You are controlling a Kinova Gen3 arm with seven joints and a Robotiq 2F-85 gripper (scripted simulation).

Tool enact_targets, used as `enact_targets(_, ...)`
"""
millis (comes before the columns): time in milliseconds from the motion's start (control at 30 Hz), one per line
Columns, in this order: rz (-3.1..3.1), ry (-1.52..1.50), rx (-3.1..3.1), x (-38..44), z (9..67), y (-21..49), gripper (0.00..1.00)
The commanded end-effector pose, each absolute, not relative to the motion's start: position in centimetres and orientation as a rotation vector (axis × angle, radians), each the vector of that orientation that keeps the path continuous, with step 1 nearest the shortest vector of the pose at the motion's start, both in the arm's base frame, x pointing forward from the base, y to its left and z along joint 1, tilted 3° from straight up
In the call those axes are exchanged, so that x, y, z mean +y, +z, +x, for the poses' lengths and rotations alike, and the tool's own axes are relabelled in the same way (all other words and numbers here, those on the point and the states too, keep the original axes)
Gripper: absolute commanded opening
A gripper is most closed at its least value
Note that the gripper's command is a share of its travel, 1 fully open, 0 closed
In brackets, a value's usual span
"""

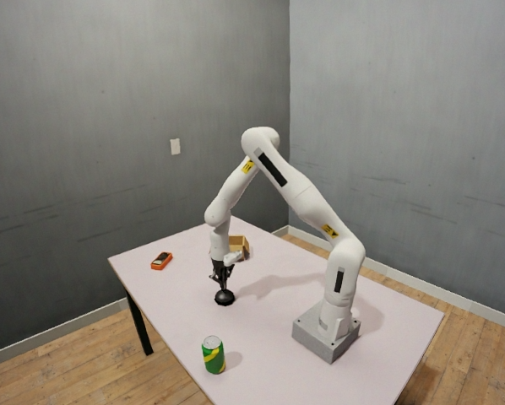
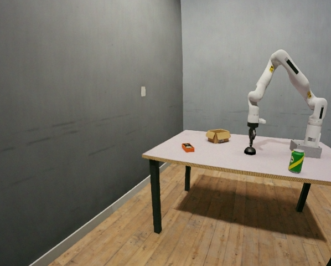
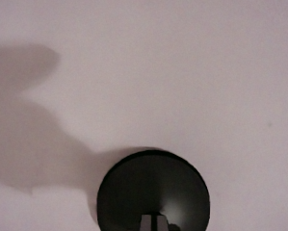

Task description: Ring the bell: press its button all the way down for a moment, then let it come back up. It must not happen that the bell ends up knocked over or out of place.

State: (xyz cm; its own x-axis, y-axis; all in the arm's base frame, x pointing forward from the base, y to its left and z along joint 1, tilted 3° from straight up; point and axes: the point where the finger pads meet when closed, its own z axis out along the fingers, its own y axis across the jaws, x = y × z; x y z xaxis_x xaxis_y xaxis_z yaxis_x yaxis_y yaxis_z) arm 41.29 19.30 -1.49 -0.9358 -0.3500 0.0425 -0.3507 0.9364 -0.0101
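Your bell [image 1: 224, 297] is a small, black, dome-shaped piece sitting upright on the pale pink table [image 1: 287, 375], roughly in the middle of the top and well back from every edge. From the wrist view you see its round dark dome [image 3: 153, 190] from above, casting a soft shadow to its left. Its button is at the crown, under the closed fingertips of the gripper [image 1: 222, 288], so you cannot tell how far down it sits.

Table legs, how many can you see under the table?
4. One at the near left corner, one further back on the left, one at the right. A fourth shows at the near right, partly cut off.
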Motion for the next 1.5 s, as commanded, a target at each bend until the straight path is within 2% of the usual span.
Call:
enact_targets(0, 0.554, 0.035, -3.052, 19.0, 41.3, -1.7, 0.1)
enact_targets(1467, 0.553, 0.038, -3.047, 19.0, 41.2, -0.5, 0.1)
